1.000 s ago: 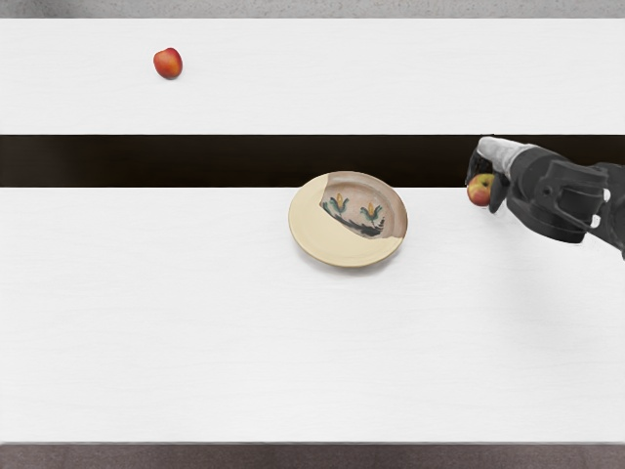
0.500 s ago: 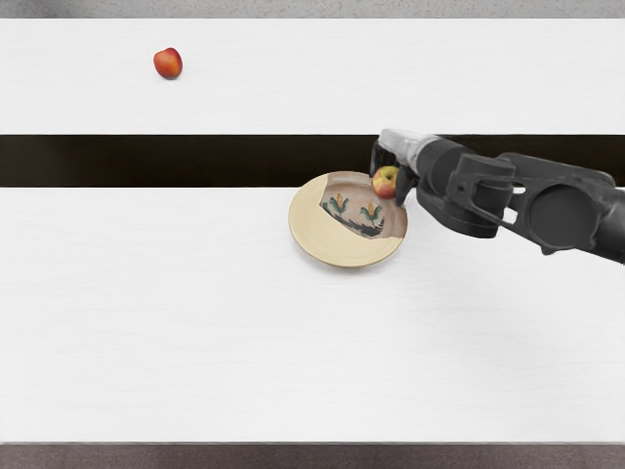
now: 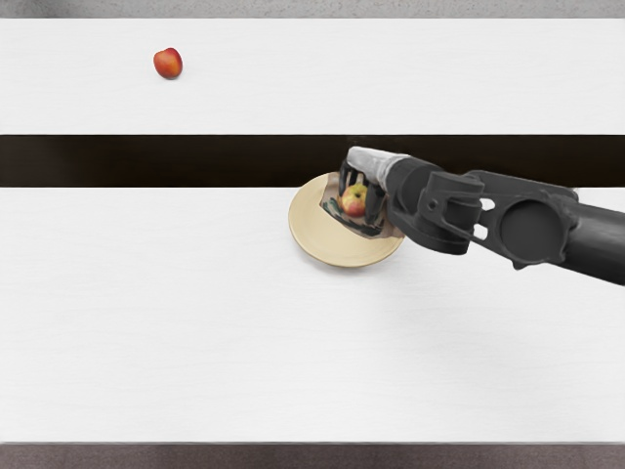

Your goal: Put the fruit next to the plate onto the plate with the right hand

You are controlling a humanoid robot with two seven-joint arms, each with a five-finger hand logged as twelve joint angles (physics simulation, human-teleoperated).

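One fruit (image 3: 354, 200) is gripped by the right hand (image 3: 376, 184), fingers curled round it, and has been carried from the frame's right edge to over the plate (image 3: 324, 244). Contact cannot be told; release is judged next. A second fruit (image 3: 168, 63) is left upper left.

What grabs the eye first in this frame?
The dark arm comes in from the right edge, its right hand shut on a fruit over the patterned plate at mid-table. A second fruit lies alone at the far upper left, beyond the dark gap between the two white surfaces.
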